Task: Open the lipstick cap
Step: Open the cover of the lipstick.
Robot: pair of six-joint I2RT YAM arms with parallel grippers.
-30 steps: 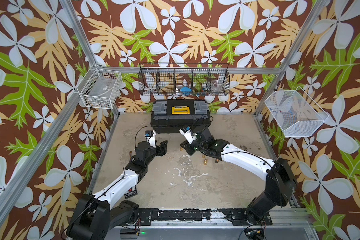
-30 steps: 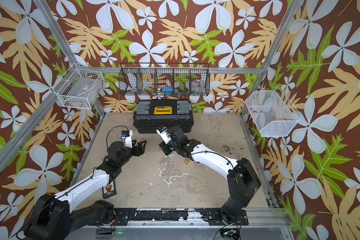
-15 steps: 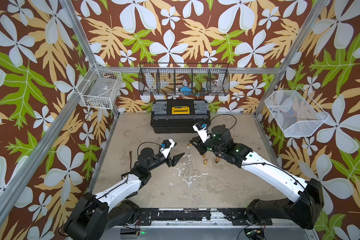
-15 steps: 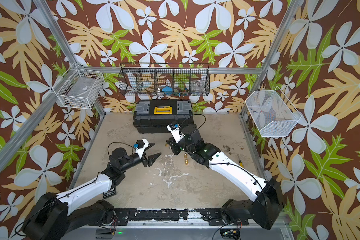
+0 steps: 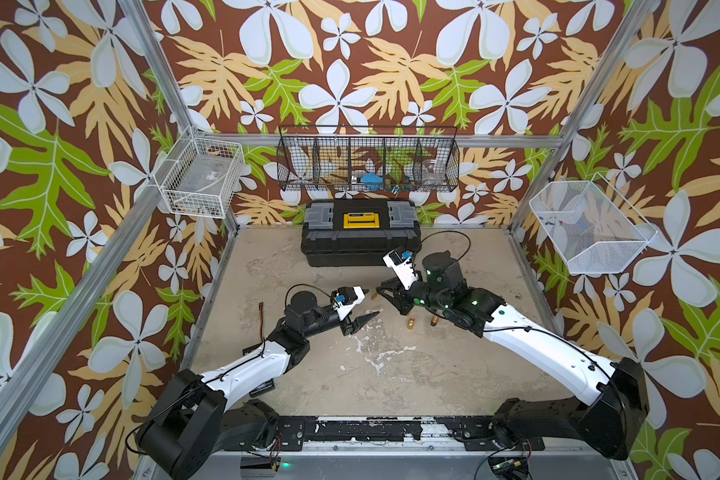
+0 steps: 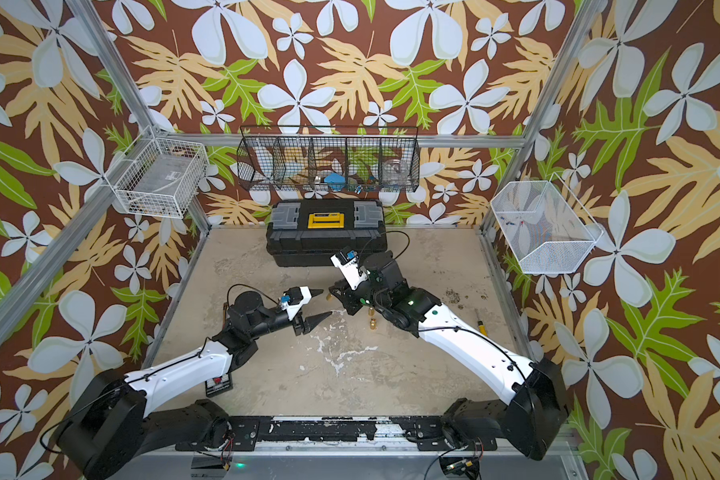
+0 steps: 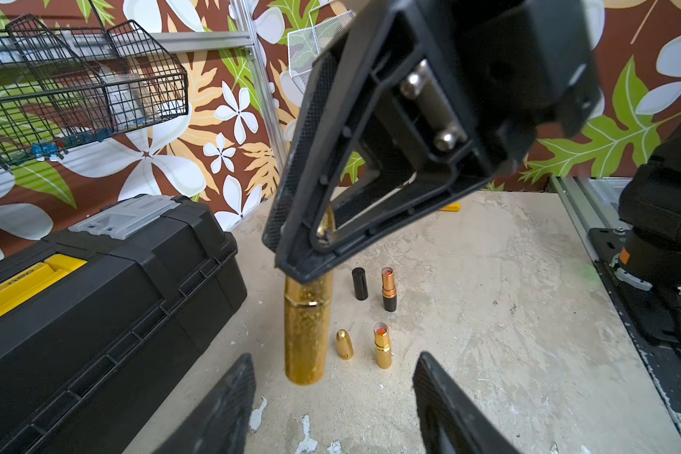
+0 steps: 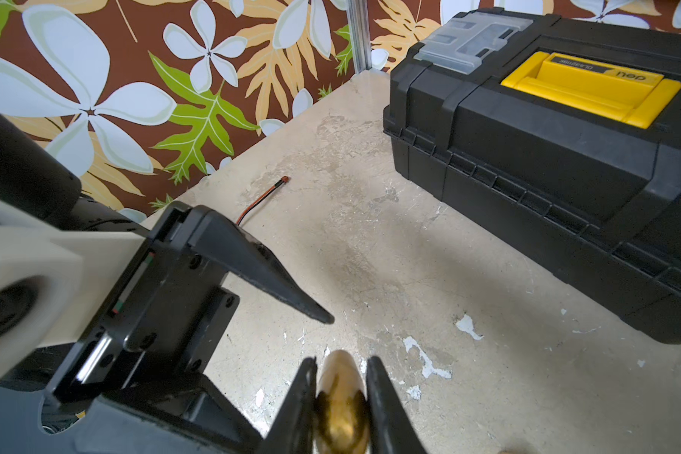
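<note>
Both arms are in front of the toolbox point(image 5: 360, 232) at mid-frame. The gold lipstick point(image 7: 306, 338), centre of the left wrist view, is clamped in the right hand point(image 8: 341, 369). The left hand point(image 7: 333, 361), released and empty, is apparently lined up for the pull.

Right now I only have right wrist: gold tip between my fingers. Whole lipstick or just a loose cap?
Observer: Whole. The left wrist view shows the gold lipstick hanging from the right gripper, both halves joined at the seam.
Operator: Other arm ready?
Observer: The left gripper is open. In its own wrist view the lipstick's free end shows between its fingers, untouched.
Operator: What's on the table near it?
Observer: Four pieces stand upright on the table: a black cap, an open black lipstick, a gold cap and an open gold lipstick.
</note>
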